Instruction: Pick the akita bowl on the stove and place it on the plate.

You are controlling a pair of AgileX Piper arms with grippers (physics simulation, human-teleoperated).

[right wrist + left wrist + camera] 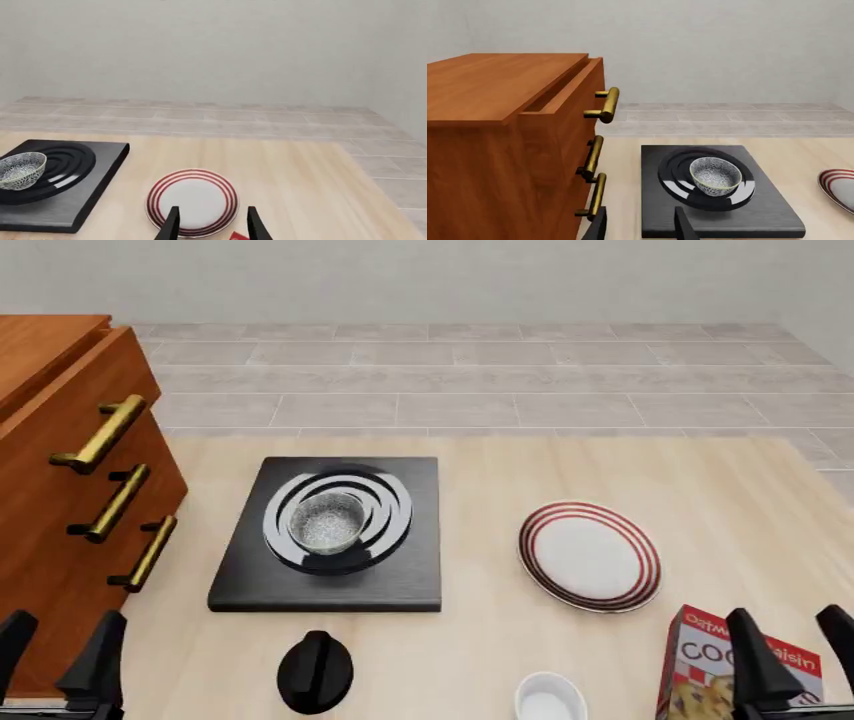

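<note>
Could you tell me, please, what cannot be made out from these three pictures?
- The red cereal box: front view, cut off by the bottom edge and partly behind the right gripper; its print is incomplete.
- The small white bowl: front view, cropped by the bottom edge.
- The wooden drawer cabinet: cut off at the left edge.
- Both arms: only fingertips show; left gripper.

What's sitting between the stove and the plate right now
Nothing: only bare wooden table separates the stove from the plate, as the front view shows; the right wrist view agrees.
</note>
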